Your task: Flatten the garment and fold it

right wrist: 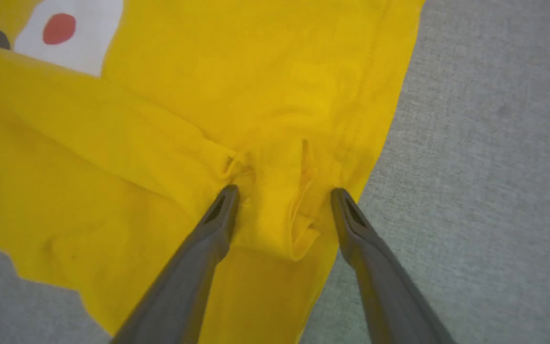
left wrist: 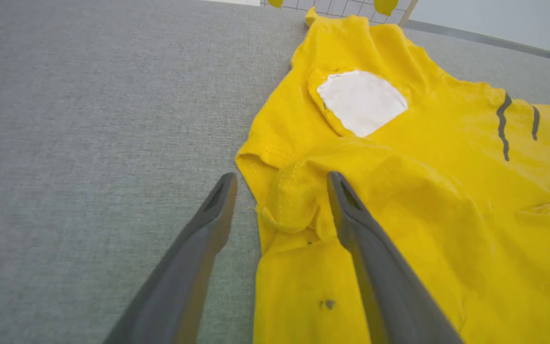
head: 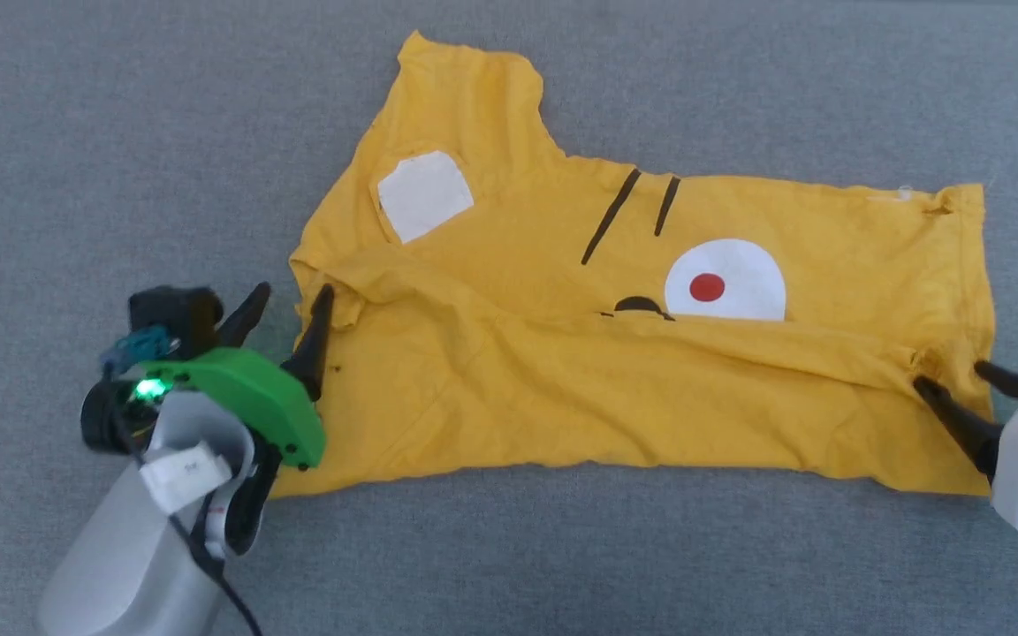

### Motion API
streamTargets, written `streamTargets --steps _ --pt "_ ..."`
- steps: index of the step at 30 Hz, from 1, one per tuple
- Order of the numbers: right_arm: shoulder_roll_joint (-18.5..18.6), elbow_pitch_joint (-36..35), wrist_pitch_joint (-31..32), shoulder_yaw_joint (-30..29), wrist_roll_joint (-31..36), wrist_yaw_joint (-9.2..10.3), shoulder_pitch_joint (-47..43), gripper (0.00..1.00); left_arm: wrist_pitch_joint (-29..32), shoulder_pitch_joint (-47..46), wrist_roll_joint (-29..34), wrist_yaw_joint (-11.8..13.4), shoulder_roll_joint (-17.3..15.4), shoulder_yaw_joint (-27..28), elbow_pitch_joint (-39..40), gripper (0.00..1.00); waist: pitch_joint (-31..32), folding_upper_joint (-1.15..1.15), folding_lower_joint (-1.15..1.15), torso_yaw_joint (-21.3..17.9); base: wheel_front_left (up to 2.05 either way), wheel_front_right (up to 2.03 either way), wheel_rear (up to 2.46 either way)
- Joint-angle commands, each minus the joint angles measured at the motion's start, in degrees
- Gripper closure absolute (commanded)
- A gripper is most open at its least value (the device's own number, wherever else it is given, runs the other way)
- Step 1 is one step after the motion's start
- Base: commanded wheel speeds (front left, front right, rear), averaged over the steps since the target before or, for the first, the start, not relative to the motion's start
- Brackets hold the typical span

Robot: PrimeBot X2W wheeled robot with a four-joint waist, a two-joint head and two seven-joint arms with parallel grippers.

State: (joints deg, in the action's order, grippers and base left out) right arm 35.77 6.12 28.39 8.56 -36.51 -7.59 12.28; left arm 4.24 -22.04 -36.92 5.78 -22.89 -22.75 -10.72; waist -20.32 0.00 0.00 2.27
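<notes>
Head view: the garment [head: 562, 389] lies across the middle of the grey worktop [head: 120, 132], its near half folded over. The left gripper [head: 294, 291] and right gripper [head: 949, 374] both gape, astride its bunched fold ends. Soft, limp, light cloth, I'd say; pinch those ends.

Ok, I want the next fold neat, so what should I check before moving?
1. Left gripper open: ok.
2. Right gripper open: ok.
3. Yellow T-shirt near half folded over far half: ok.
4. Fold line flat: not ok, ridged, bunched at both ends.
5. Sleeve tucked in: not ok, sticks out on far side.
6. Fingers clear of cloth: cannot tell.
</notes>
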Motion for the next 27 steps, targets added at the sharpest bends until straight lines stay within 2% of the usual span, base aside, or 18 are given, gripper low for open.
streamTargets --steps 1,4,9,16,23,27 --pt "0.14 -0.78 0.62 -0.78 -0.69 0.10 -1.63 0.00 -1.10 1.89 -0.28 0.68 -0.72 0.81 1.11 0.00 3.41 0.00 0.00 -0.63 0.00 0.00 0.00" --pt "-0.34 -3.29 1.40 -3.11 -1.15 0.10 -4.45 0.00 -3.62 5.76 -0.50 3.05 -1.25 2.85 4.81 0.00 5.84 0.00 0.00 -0.94 0.00 0.00 0.00" --pt "-3.37 -7.55 0.54 -8.09 0.13 0.10 -9.94 0.00 -8.64 13.45 -0.59 7.09 -1.17 6.02 11.84 0.00 8.68 0.00 0.00 -1.05 0.00 0.00 0.00" --pt "-12.83 -13.46 -10.66 -17.17 9.41 0.10 -18.45 0.00 -16.86 23.75 3.28 13.05 0.65 8.19 19.31 0.00 10.31 0.00 0.00 -0.22 0.00 0.00 0.00" --pt "-24.20 -16.20 -21.29 -20.05 18.79 0.10 -24.94 0.00 -19.06 30.73 8.37 15.82 4.64 7.90 21.81 0.00 10.79 0.00 0.00 0.11 0.00 0.00 0.00" --pt "-28.18 -16.75 -24.35 -19.70 21.99 0.10 -25.90 0.00 -19.10 30.30 9.95 14.77 5.01 7.58 20.39 0.00 10.79 0.00 0.00 0.15 0.00 0.00 0.00"
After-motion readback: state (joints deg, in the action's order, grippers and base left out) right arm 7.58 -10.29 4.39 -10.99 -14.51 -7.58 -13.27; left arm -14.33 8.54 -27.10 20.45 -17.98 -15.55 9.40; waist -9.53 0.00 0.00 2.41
